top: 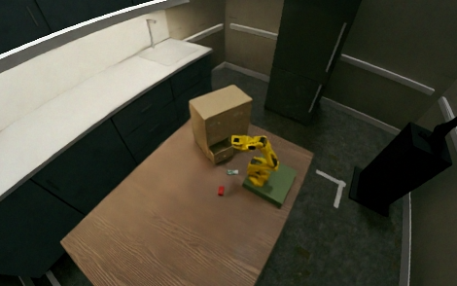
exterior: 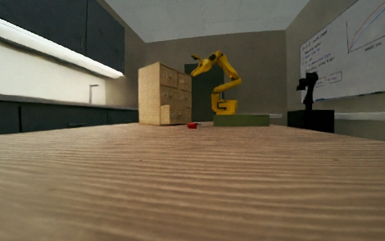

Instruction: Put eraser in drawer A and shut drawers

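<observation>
Table [top: 169, 229]: brown wood grain, carrying everything named below.
Red block [top: 221, 191]: nearest of the small things, lying flat on the table, near-left of the arm's base; probably the eraser, though it is too small to be sure. Also seen in the low view [exterior: 192, 125], in front of the chest.
Small pale object [top: 231, 172]: lies on the table between the red block and the chest, just left of the base; too blurred to name.
Green base plate [top: 286, 187]: flat slab at the table's right edge, under the arm.
Yellow arm [top: 263, 162]: rises from the plate, elbow high, reaching left toward the chest.
Jaws [top: 234, 140]: partly parted and holding nothing, raised level with the chest's top row in the low view [exterior: 194, 57].
Wooden chest [top: 220, 114]: upright at the far end of the table.
Bottom drawer [top: 221, 153]: pulled partly out, below the jaws.
Drawer marks: not readable.
</observation>
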Tool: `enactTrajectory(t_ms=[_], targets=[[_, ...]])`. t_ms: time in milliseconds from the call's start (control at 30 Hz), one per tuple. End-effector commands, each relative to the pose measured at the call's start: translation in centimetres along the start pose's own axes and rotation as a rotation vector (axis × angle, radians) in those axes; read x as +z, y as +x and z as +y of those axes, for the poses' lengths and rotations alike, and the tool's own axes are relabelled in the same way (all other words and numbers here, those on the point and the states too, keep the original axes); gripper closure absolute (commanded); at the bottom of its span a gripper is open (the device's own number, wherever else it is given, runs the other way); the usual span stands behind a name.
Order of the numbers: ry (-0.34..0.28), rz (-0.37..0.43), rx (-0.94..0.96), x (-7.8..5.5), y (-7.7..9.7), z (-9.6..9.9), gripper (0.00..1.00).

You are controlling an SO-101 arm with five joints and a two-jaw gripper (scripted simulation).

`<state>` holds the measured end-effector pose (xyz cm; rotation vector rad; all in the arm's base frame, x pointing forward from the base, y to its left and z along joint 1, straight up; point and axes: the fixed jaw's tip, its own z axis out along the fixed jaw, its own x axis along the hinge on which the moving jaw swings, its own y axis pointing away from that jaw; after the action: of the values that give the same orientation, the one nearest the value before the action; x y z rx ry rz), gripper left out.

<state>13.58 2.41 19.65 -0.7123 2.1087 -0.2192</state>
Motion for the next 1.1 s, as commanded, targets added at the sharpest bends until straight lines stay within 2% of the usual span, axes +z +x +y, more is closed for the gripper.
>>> enactTrajectory(t_ms=[0,333,400,900,967,1067], targets=[[-0.031,0.030,-0.125,0.9,0.2,0.2,0.73],[-0.096,0.093,-0.430,2.5,1.0,0.5,0.73],[-0.096,0.093,-0.430,2.5,1.0,0.5,0.73],[-0.232,0.150,-0.883,4.8,2.5,1.0,0.73],[-0.232,0.150,-0.883,4.8,2.5,1.0,0.73],[-0.265,0.155,-0.973,5.3,2.8,1.1,0.73]])
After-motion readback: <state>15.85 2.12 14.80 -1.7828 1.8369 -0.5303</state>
